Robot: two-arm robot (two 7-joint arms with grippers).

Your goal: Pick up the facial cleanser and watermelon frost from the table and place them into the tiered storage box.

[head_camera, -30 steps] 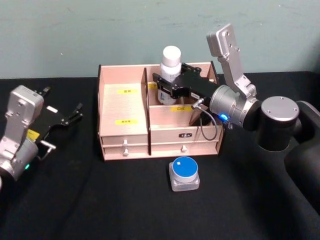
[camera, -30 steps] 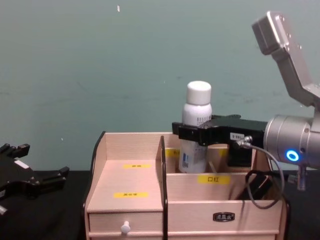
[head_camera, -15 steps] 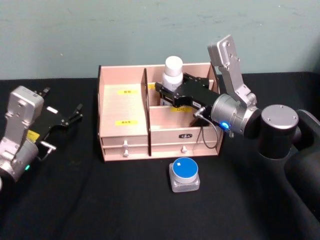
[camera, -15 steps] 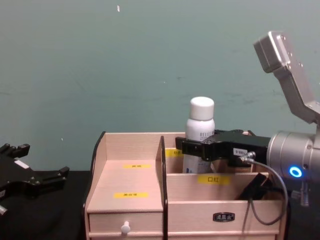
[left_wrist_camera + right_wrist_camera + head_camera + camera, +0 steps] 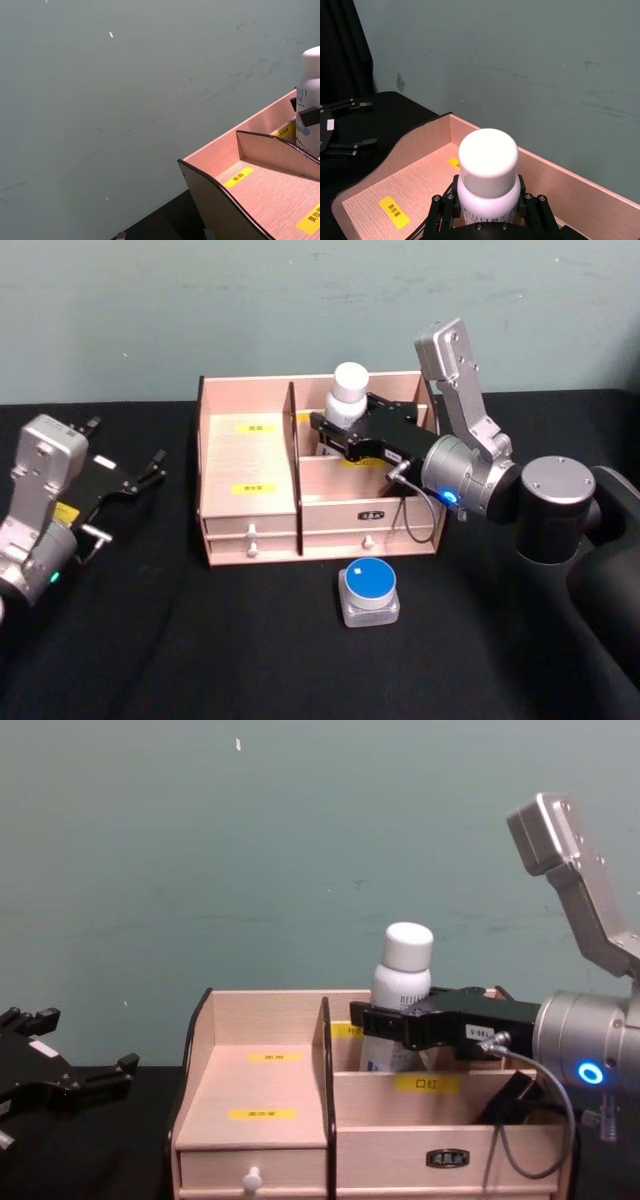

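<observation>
White cleanser [image 5: 405, 970] sits clamped in the right fingers [image 5: 380, 1020], box [image 5: 245, 455] bay just beneath; lower it straight, unclamp once seated. Left fingers [image 5: 150, 468] idle, apart.

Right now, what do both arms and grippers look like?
Right gripper: black, boxy, small white label, grey cable looping to a silver wrist with a blue light; black elbow joint, silver cap. Left gripper: black, white and yellow stickers, silver wrist, green light.

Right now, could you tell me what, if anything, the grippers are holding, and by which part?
The right gripper grips the white-capped bottle around its body, just below the shoulder. The left gripper is open and empty.
</observation>
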